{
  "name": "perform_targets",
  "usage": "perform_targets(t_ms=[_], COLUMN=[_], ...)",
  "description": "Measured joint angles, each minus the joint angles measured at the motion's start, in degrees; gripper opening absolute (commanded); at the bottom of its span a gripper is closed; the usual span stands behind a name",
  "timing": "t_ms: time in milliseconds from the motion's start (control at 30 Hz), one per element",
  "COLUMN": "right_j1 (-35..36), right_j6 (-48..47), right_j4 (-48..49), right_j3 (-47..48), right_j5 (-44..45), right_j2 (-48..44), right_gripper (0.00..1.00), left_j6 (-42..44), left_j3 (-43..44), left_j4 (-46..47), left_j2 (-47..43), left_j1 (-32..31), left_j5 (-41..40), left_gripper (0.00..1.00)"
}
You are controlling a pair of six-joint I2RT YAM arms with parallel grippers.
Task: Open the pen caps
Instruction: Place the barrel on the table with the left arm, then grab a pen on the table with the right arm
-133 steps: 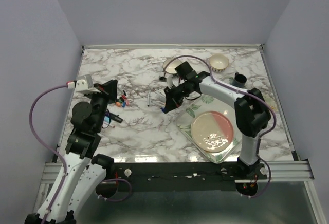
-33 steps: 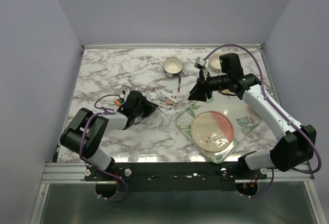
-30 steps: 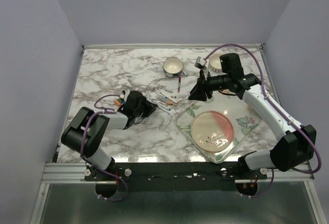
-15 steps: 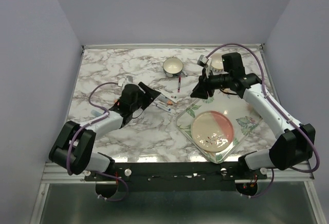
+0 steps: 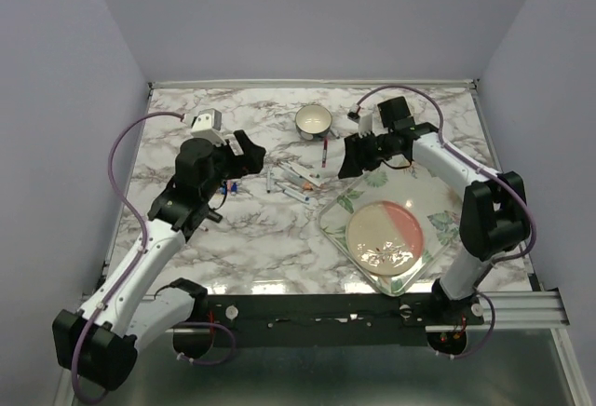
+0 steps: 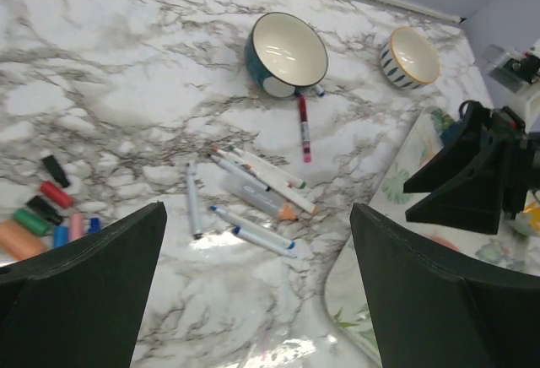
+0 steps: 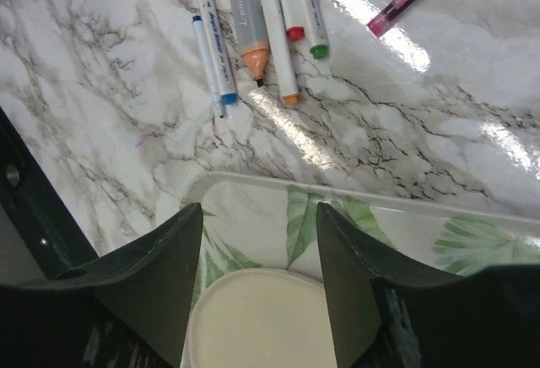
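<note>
Several white-barrelled pens (image 6: 253, 178) lie in a loose bunch on the marble table, with blue, orange, red and green ends (image 7: 291, 43). A pink pen (image 6: 303, 127) lies apart, near the teal bowl. Loose pen caps (image 6: 52, 208) in black, red, green, orange, pink and blue sit left of the bunch, also seen from above (image 5: 228, 185). My left gripper (image 6: 257, 241) hangs above the pens, wide open and holding nothing (image 5: 250, 148). My right gripper (image 7: 259, 216) is open and holding nothing over the tray's corner (image 5: 346, 159), just right of the pens.
A leaf-patterned tray (image 5: 335, 215) holds a pink and cream plate (image 5: 384, 236) at the front right. A teal bowl (image 5: 314, 122) stands behind the pens. A striped bowl (image 6: 409, 56) sits at the back right, behind the right arm.
The left gripper has opened wide and come lower beside the pens, and its arm has swung right. The right gripper has opened wider and shifted right.
</note>
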Motion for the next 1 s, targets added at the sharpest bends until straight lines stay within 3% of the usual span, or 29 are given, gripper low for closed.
perform_targets(t_ms=[200, 400, 1000], right_j1=[2.3, 4.0, 6.1], right_j6=[2.9, 6.0, 14.3], right_j4=[-0.1, 0.3, 0.1], right_j3=[4.8, 11.1, 27.2], right_j5=[6.0, 12.3, 24.9], right_j2=[4.9, 11.4, 23.9], right_gripper=[0.73, 0.75, 0.69], left_j6=[12.7, 17.4, 19.7], left_j3=[-0.9, -6.6, -6.8], left_j4=[-9.8, -13.6, -13.9], left_j2=[-11.4, -20.5, -20.7], left_j1=[0.0, 0.1, 2.5], left_j5=[-4.7, -8.9, -9.4], left_gripper=[0.99, 0.99, 0.99])
